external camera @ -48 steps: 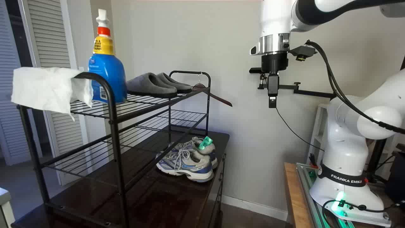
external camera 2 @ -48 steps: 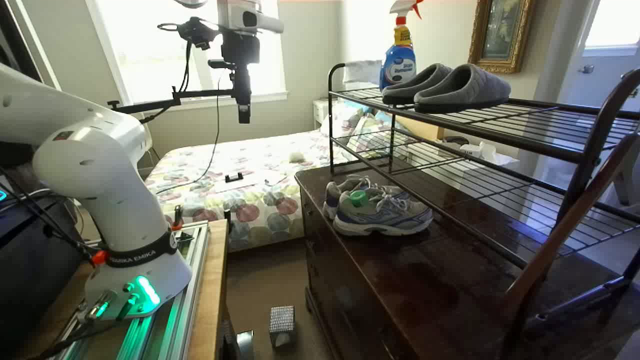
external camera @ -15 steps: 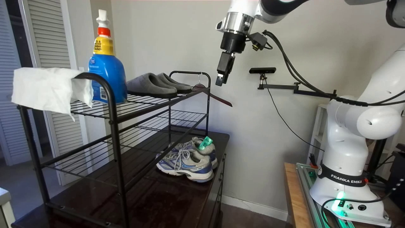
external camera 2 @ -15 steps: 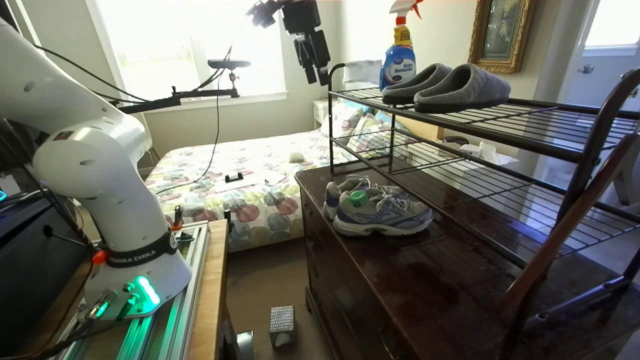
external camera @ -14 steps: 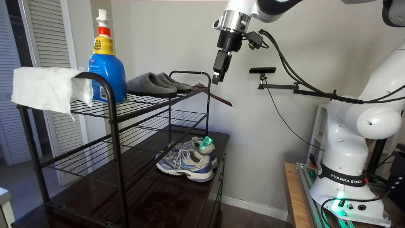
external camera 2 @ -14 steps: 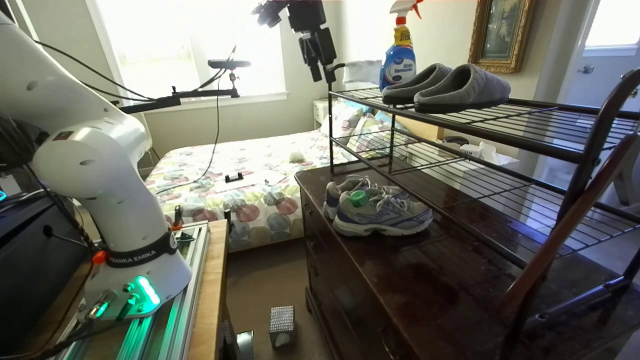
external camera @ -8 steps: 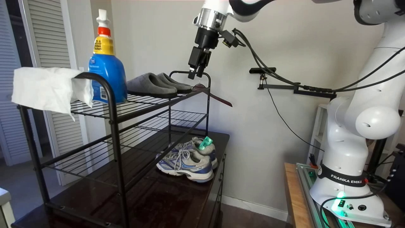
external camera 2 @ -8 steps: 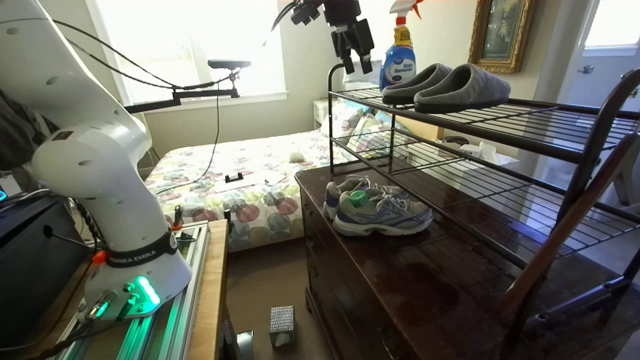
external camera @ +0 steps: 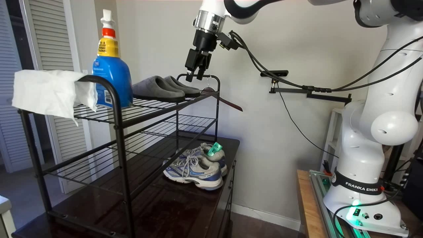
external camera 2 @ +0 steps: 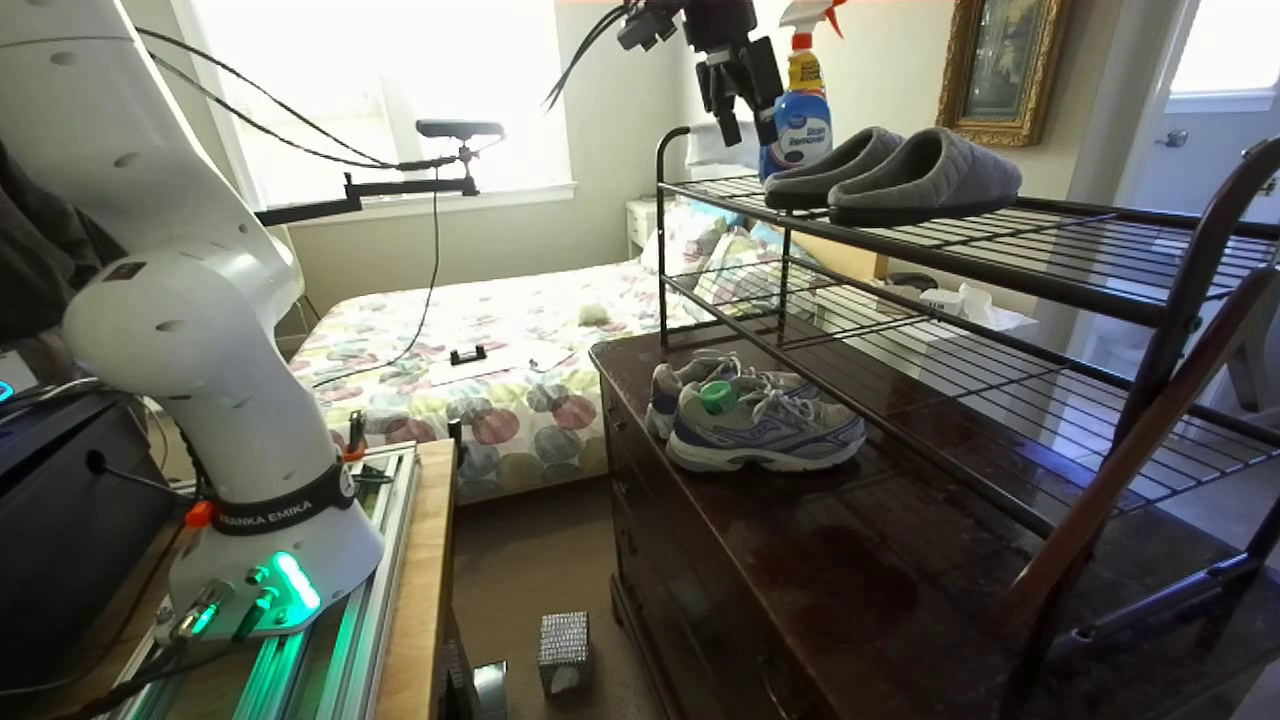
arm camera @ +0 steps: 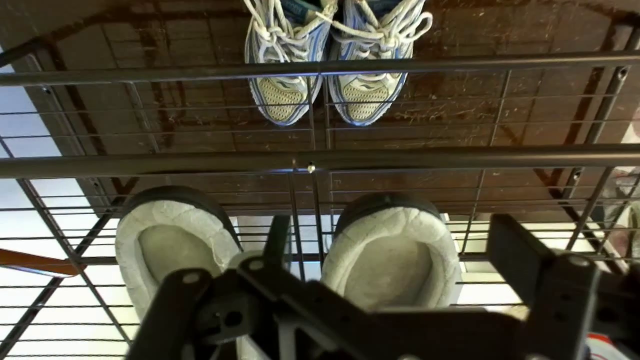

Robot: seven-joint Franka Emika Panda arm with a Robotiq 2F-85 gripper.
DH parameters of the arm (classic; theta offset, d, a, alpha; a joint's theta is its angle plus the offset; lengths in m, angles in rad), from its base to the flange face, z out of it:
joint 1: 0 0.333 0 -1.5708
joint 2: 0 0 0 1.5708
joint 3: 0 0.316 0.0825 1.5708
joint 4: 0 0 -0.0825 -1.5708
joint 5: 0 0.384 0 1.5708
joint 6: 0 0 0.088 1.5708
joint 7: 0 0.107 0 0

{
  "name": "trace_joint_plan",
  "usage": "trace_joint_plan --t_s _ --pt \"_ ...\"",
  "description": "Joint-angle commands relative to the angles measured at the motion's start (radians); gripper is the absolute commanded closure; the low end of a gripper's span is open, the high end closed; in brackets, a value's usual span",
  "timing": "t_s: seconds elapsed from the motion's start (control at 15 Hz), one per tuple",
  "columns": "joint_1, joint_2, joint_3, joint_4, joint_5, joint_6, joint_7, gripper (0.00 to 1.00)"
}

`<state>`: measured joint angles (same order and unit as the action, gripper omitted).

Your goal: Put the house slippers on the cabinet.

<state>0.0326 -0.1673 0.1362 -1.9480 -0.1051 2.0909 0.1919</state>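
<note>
Slippers (external camera 2: 895, 192) on wire rack (arm camera: 380, 159) over cabinet (external camera 2: 800, 545), sneakers (external camera 2: 762, 430) by the cabinet's drawer-side edge, gripper (external camera: 194, 78) spread wide near the slippers

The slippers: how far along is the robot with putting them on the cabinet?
Done: nothing placed; both slippers sit on top of the rack. In hand: the gripper hangs near them, jaws apart, holding nothing. Left: probably all the moving: grip the slippers, lift them clear, and set them on the cabinet below.
</note>
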Motion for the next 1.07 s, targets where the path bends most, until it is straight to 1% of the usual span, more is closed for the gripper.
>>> trace_joint_plan --t_s 0.0,0.2,0.33,0.53,0.73,1.0 --pt "-0.015 0.065 -0.002 0.047 -0.110 0.110 0.145 0.00" --pt "-0.021 0.123 -0.001 0.088 -0.220 0.184 0.242 0.00" --pt "-0.013 0.165 -0.006 0.118 -0.288 0.195 0.277 0.00" --pt "0.005 0.213 -0.018 0.156 -0.342 0.179 0.302 0.00" --pt "0.018 0.249 -0.032 0.184 -0.364 0.201 0.327 0.00" --pt "0.034 0.293 -0.050 0.230 -0.335 0.209 0.313 0.00"
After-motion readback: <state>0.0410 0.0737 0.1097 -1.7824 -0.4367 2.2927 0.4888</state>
